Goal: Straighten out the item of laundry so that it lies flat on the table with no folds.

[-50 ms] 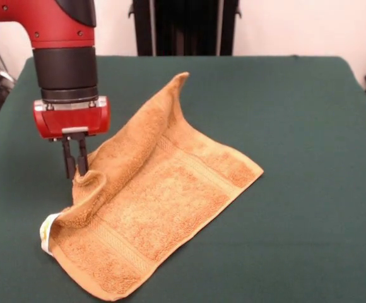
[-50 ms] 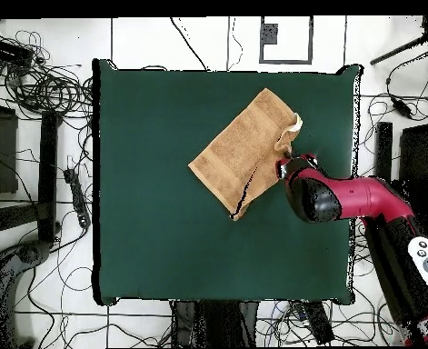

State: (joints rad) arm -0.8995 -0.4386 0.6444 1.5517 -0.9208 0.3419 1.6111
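The item of laundry (image 1: 164,196) (image 2: 244,150), an orange-tan terry towel, lies on the green table (image 1: 296,158) (image 2: 163,209). Most of it is flat. Its left edge is folded over and stands up in a ridge that runs to a raised far corner (image 1: 182,77). A small white-yellow tag (image 1: 45,230) sticks out at the near left corner. My gripper (image 1: 75,165) points down at a tilt at the left end of that ridge, its fingers close together and pinching the folded edge. From overhead the arm's red head covers the gripper (image 2: 285,164) at the towel's right side.
The red and black arm (image 2: 363,204) reaches in over the table's right edge in the overhead view. Cables and dark equipment (image 2: 44,91) lie on the floor around the table. Green cloth stretches wide on every side of the towel.
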